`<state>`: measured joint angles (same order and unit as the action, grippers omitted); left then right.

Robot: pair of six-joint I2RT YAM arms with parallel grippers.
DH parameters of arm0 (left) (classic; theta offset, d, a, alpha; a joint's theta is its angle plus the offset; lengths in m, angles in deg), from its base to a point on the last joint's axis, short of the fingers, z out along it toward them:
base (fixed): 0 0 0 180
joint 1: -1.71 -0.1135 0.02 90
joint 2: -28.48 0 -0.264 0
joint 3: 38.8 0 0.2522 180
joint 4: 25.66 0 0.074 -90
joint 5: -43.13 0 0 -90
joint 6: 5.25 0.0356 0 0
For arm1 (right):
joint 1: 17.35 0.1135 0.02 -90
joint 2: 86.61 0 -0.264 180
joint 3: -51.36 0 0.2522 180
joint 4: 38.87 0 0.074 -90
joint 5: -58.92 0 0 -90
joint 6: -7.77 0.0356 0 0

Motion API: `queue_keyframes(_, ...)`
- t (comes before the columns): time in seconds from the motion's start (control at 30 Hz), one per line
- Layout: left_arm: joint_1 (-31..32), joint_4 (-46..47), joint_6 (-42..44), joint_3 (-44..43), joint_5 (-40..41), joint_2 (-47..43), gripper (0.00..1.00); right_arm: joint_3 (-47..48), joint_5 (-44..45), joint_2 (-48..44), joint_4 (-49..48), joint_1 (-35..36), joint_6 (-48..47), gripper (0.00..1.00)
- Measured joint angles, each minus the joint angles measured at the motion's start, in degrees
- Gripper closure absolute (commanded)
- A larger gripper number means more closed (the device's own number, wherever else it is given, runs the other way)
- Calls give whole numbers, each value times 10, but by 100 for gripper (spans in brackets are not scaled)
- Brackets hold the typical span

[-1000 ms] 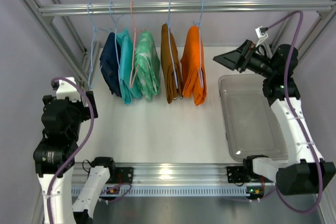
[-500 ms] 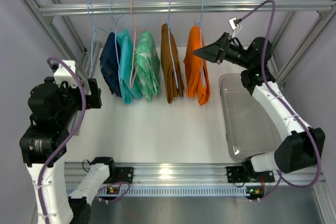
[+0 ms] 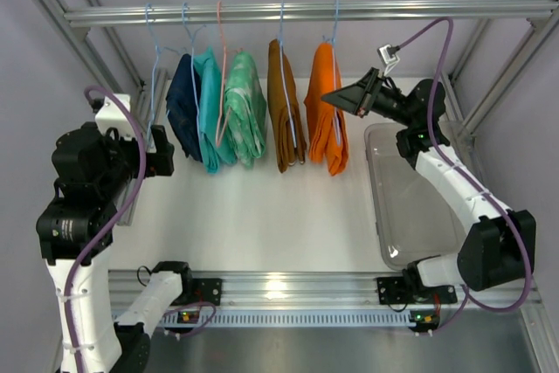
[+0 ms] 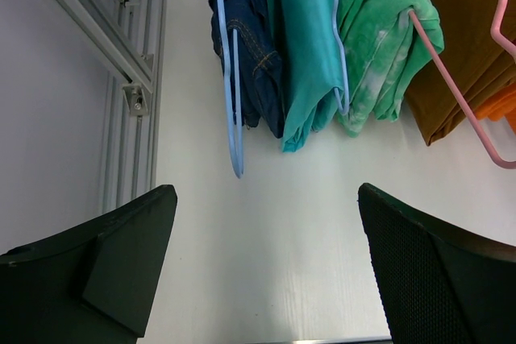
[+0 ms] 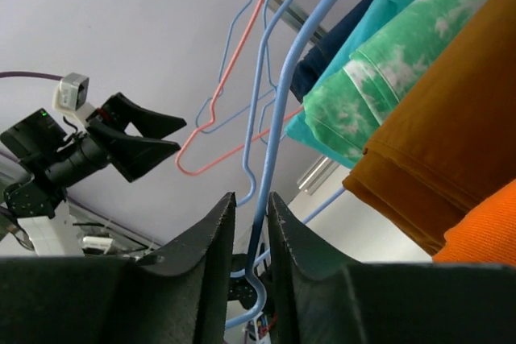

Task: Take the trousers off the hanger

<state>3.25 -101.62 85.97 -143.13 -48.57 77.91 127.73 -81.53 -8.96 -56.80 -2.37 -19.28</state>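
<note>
The bright orange trousers (image 3: 325,115) hang folded over the light-blue wire hanger (image 3: 334,24) at the right end of the rail. My right gripper (image 3: 328,99) is at the trousers' upper right side. In the right wrist view its jaws (image 5: 251,203) stand almost together with the hanger wire (image 5: 278,118) between them; the wire touches one finger. A corner of the trousers (image 5: 484,235) shows at the lower right there. My left gripper (image 3: 163,153) is open and empty, far left of the trousers, with its fingers spread wide (image 4: 267,189).
On the rail (image 3: 306,13) also hang a brown-ochre garment (image 3: 284,111), a teal garment, a green garment (image 3: 227,111) on a pink hanger (image 3: 220,32) and a navy garment (image 3: 182,102) on a blue hanger (image 3: 153,67). A clear bin (image 3: 410,198) lies at the right.
My right gripper swung left from above the bin to the trousers' hanger and its jaws closed in around the wire. The left arm shifted slightly and stayed open.
</note>
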Motion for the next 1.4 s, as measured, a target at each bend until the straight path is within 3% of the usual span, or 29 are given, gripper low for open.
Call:
queue_keyframes(0.17, 0, 3, -1, 0, -9, 2, 1, 0, -2, 0, -18, 0, 27, 90)
queue_keyframes(0.23, 0, 7, -1, 0, -14, 4, 1, 1, -5, 0, -20, 0, 37, 100)
queue_keyframes(0.83, 0, 69, -61, -77, -103, 73, 1, 43, -12, -14, 7, 0, 86, 100)
queue_keyframes(1.4, 0, 111, -84, -91, -180, 108, 1, 111, -7, -2, 8, -17, 76, 100)
